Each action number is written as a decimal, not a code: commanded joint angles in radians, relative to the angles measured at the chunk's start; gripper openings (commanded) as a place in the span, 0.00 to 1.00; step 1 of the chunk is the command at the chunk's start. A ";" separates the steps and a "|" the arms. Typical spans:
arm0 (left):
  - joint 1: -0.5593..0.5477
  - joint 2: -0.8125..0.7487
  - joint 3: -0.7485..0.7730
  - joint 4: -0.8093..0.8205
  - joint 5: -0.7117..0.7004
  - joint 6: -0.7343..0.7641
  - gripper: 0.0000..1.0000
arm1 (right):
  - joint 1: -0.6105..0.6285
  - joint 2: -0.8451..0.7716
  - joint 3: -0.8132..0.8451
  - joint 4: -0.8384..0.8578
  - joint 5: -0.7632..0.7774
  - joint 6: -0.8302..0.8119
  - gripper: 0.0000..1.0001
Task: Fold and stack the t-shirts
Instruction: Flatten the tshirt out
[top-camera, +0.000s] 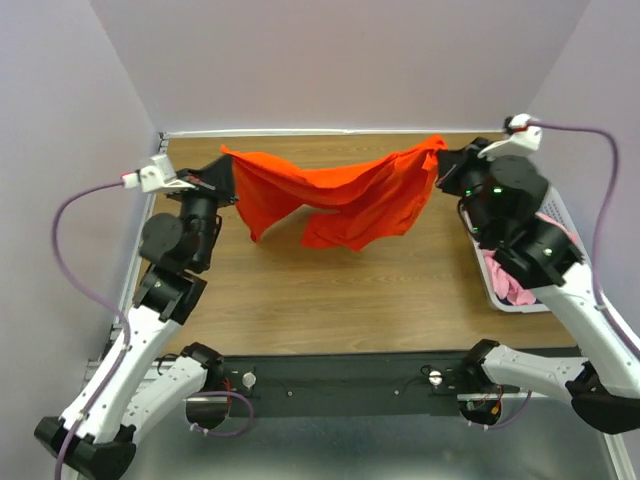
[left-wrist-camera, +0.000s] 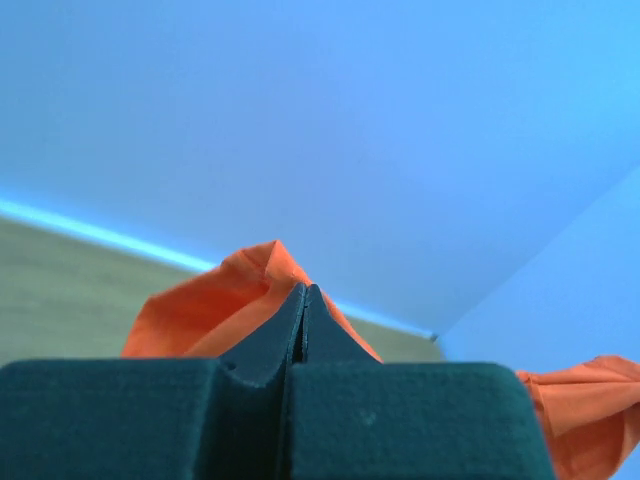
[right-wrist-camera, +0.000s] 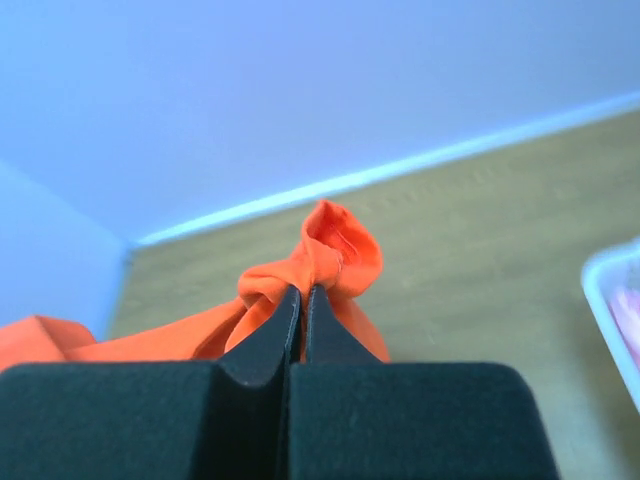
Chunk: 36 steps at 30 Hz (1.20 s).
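- The near part of the table (top-camera: 330, 300) shows bare wood just beyond the arm bases. By my judgement, that is where you will want the shirt laid out flat.
- At the right edge, about mid-depth, the white lattice basket (top-camera: 522, 307) sits partly under the right arm. It holds the light pink t-shirt (top-camera: 510, 285), bunched up. You cannot see a teal one, and the arm hides much of the basket.
- Farther back, the orange-red t-shirt (top-camera: 340, 195) hangs in the air across the far half of the table, strung between both arms. It sags in the middle, and whether its lowest folds touch the wood cannot be told.
- The left gripper (left-wrist-camera: 303, 295) pinches the shirt's left end, its jaws pressed together with cloth bulging past the tips.
- The right gripper (right-wrist-camera: 302, 295) pinches the right end the same way, with a knot of fabric above its tips.
- You are at the spreading step of the first shirt, with nothing folded and nothing stacked.
- Next, lower both ends together, keeping the cloth taut so it lands smooth. Let go of neither end early, or the shirt will likely crumple.
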<state>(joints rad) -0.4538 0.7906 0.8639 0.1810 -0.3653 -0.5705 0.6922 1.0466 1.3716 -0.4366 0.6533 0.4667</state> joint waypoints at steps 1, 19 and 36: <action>-0.005 -0.100 0.127 -0.035 -0.034 0.078 0.00 | 0.004 -0.049 0.171 -0.011 -0.206 -0.155 0.02; -0.005 -0.254 0.293 -0.041 0.103 0.090 0.00 | 0.004 0.039 0.617 -0.054 -0.666 -0.207 0.01; 0.234 0.450 0.139 0.020 -0.080 -0.008 0.00 | -0.215 0.733 0.497 0.027 -0.370 -0.246 0.04</action>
<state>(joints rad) -0.3031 1.0943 1.0161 0.1780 -0.4839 -0.5247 0.5880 1.6054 1.8790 -0.4461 0.3557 0.2005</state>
